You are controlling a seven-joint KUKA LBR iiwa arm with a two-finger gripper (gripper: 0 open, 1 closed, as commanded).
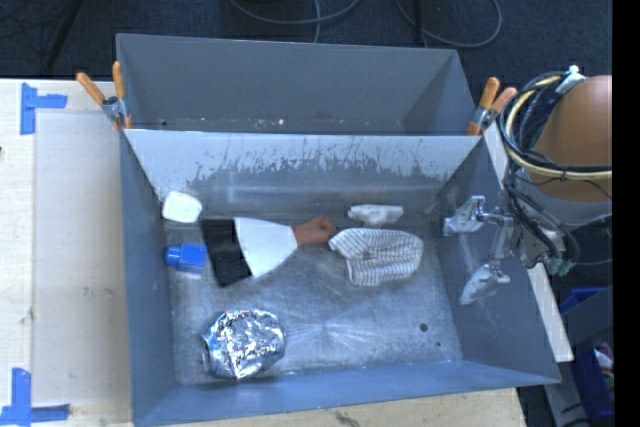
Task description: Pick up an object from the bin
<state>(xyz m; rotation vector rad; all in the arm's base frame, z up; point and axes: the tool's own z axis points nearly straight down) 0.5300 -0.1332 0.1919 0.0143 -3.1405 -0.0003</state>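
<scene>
My gripper (476, 250) hangs over the bin's right sloping wall, open, with nothing between its two metal fingers (466, 216). Just to its left a crumpled white checked cloth (378, 255) lies on the bin floor, apart from the fingers. A small pale flat piece (376, 213) rests behind the cloth, near the back wall. Farther left lies a wide brush with black bristles, a white ferrule and a brown handle (272, 243).
A small blue bottle-like object and a white oval piece (182, 207) lie by the left wall. A crumpled ball of foil (243, 343) sits at the front left. The arm with its orange dome stands beyond the right rim.
</scene>
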